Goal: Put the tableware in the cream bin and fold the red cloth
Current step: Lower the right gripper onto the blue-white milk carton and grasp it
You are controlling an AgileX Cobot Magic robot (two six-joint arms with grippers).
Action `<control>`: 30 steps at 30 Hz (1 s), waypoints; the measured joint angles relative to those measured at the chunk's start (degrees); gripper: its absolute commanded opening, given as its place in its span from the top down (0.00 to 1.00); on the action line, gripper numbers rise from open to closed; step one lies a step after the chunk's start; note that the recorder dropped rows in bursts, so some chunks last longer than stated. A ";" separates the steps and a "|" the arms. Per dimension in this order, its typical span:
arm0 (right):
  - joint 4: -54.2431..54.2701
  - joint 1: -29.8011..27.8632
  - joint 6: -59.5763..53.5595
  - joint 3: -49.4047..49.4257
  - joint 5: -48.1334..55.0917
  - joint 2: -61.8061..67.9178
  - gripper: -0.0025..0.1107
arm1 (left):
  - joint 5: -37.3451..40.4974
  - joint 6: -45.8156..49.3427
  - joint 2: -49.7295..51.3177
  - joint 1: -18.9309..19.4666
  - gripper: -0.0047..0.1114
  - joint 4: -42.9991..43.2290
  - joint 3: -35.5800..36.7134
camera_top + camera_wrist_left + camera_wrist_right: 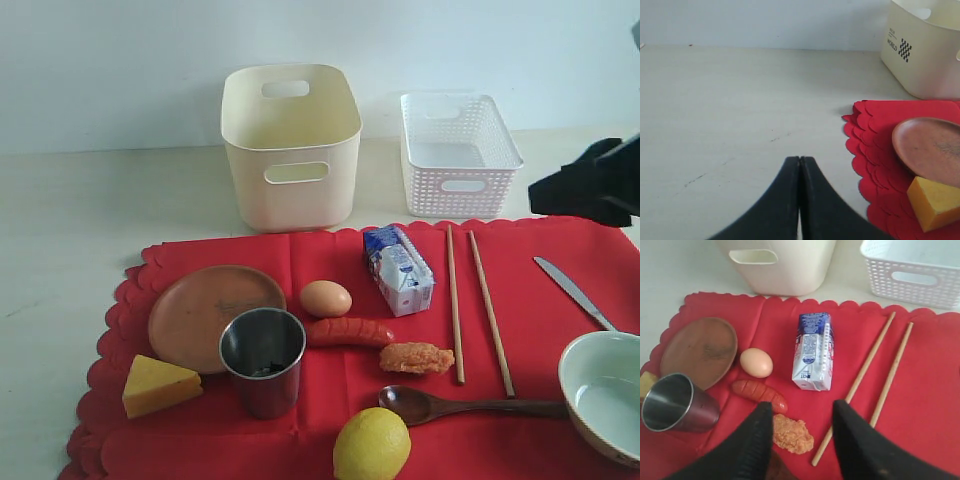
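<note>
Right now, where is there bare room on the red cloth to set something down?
Bare cloth lies between the chopsticks and the knife, and behind the egg between plate and milk carton. The table left of the cloth is bare too. Crowded around cup, sausage and spoon.

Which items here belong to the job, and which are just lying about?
Job: brown plate, steel cup, wooden spoon, chopsticks, knife, bowl, cream bin, red cloth.
Lying about: cheese, egg, sausage, fried piece, lemon, milk carton, white basket.
</note>
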 measured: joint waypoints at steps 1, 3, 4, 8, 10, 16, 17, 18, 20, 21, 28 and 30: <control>-0.11 0.59 -0.73 -1.47 0.11 2.15 0.40 | 0.00 0.00 0.00 0.00 0.96 0.00 0.00; -1.20 2.49 -1.46 -4.04 0.14 5.90 0.36 | 0.00 0.00 0.00 0.00 0.96 0.00 0.00; -2.34 3.98 -1.44 -5.50 0.25 7.87 0.34 | 0.00 0.00 0.00 0.00 0.96 0.00 0.00; -10.56 9.99 4.85 -11.86 0.31 15.44 0.29 | 0.00 0.00 0.00 0.00 0.96 0.00 0.00; -17.04 12.49 10.22 -14.96 0.39 18.90 0.27 | 0.00 0.00 0.00 0.00 0.96 0.00 0.00; -29.92 17.69 19.64 -22.75 0.50 29.58 0.21 | 0.00 0.00 0.00 0.00 0.96 0.00 0.00; -30.46 18.05 20.29 -23.83 0.46 31.28 0.21 | 0.00 0.00 0.00 0.00 0.96 0.00 0.00; -30.91 18.34 20.72 -24.91 0.53 32.61 0.21 | 0.00 0.00 0.00 0.00 0.96 0.00 0.00; -31.34 18.71 21.88 -26.95 0.83 35.75 0.21 | 0.00 0.00 0.00 0.00 0.96 0.00 0.00; -31.46 18.73 22.59 -27.85 0.83 37.23 0.21 | 0.00 0.00 0.00 0.00 0.96 0.00 0.00; -31.87 18.73 25.85 -32.81 1.21 45.63 0.21 | 0.00 0.00 0.00 0.00 0.96 0.00 0.00; -31.97 18.73 26.10 -34.18 1.21 47.70 0.21 | 0.00 0.00 0.00 0.00 0.96 0.00 0.00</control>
